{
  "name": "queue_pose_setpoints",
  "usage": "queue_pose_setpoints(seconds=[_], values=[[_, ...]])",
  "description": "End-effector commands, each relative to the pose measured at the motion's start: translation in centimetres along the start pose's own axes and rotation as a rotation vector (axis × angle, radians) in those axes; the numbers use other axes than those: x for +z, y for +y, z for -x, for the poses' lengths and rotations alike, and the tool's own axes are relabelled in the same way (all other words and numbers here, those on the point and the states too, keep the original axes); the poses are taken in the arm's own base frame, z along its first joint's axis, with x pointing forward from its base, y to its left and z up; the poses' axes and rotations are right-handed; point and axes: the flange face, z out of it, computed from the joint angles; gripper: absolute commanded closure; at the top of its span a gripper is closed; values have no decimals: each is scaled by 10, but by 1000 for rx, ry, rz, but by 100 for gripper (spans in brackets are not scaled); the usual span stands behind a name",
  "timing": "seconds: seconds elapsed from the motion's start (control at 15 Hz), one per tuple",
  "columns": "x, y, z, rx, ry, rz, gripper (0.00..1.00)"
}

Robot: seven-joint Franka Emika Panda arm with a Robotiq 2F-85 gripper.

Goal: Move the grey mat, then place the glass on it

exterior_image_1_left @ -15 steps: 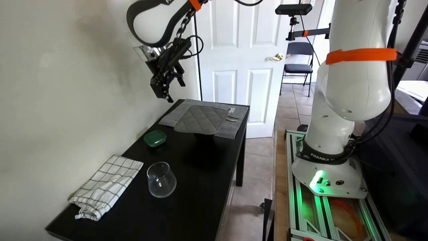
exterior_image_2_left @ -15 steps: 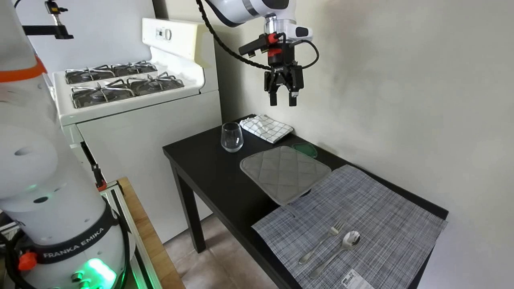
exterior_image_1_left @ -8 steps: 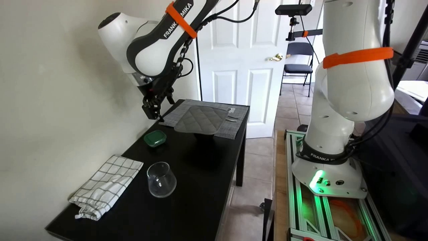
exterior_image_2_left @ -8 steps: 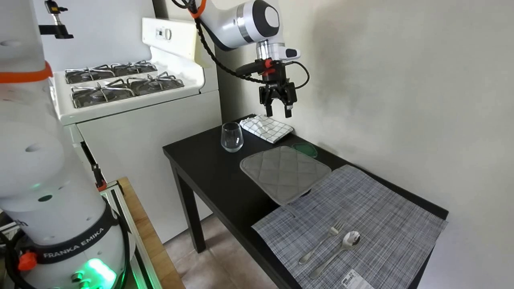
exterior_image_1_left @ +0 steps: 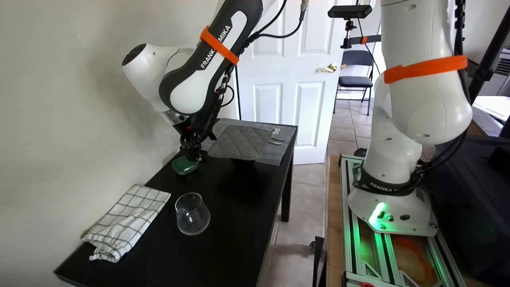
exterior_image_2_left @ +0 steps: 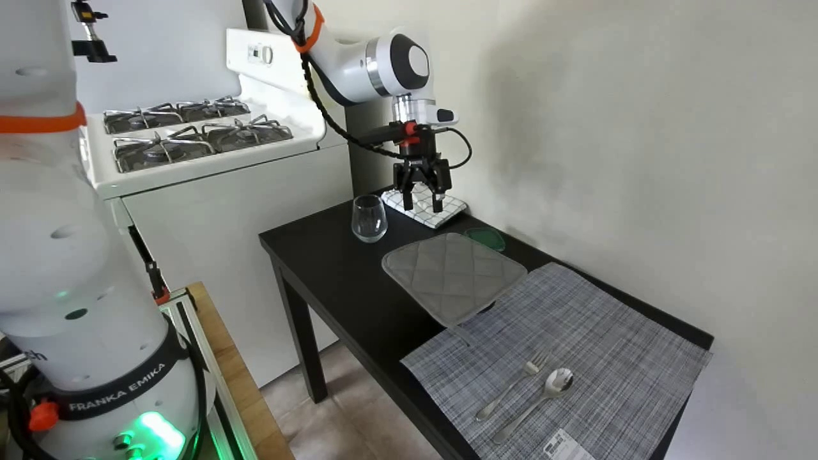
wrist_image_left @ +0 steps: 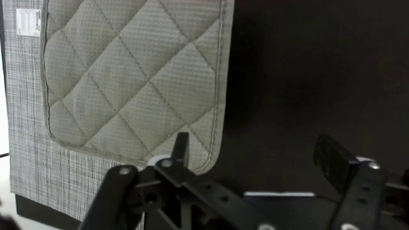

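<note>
The fingers (exterior_image_2_left: 408, 201) are spread, tips pointing down above the table (exterior_image_2_left: 319, 249). Above them the wrist (exterior_image_2_left: 418, 115) hangs upright, and the arm (exterior_image_2_left: 348, 70) slopes down to it from the left in an exterior view. There, right of the fingers and nearer, the quilted grey mat (exterior_image_2_left: 454, 275) rests raised on a dark object (exterior_image_1_left: 243, 162); to the left the glass (exterior_image_2_left: 369, 220) stands upright, apart from the mat. The checked towel (exterior_image_2_left: 425, 213) lies at the far end.

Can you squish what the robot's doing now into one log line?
gripper: open, holding nothing | quilted grey mat: ungrasped, resting on something dark | glass: upright on black table, not on mat
</note>
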Motion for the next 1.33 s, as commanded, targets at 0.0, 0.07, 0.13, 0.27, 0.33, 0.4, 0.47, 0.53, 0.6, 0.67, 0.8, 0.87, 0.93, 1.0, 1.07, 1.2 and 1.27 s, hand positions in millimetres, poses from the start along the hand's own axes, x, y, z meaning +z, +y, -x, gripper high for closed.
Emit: queue_pose_setpoints(seconds=[0.0, 0.07, 0.13, 0.27, 0.33, 0.4, 0.47, 0.53, 0.6, 0.67, 0.8, 0.87, 0.93, 1.0, 1.07, 1.2, 1.27], values=[[30, 2, 18, 28, -51, 37, 0], [39, 4, 20, 34, -60, 60, 0], [45, 4, 23, 39, -69, 69, 0], [54, 5, 25, 45, -81, 89, 0], [58, 6, 26, 51, -87, 93, 0], [61, 6, 27, 55, -92, 100, 0], [63, 7, 27, 58, -95, 101, 0], [64, 7, 27, 62, -97, 108, 0], [65, 7, 27, 65, -97, 111, 0], [66, 9, 25, 71, -95, 118, 0], [67, 10, 23, 82, -85, 124, 0], [67, 11, 23, 87, -80, 129, 0], [67, 11, 22, 90, -79, 133, 0], [67, 11, 22, 93, -79, 137, 0], [68, 12, 22, 96, -79, 143, 7], [70, 13, 22, 110, -81, 150, 31], [70, 14, 21, 118, -82, 155, 31]])
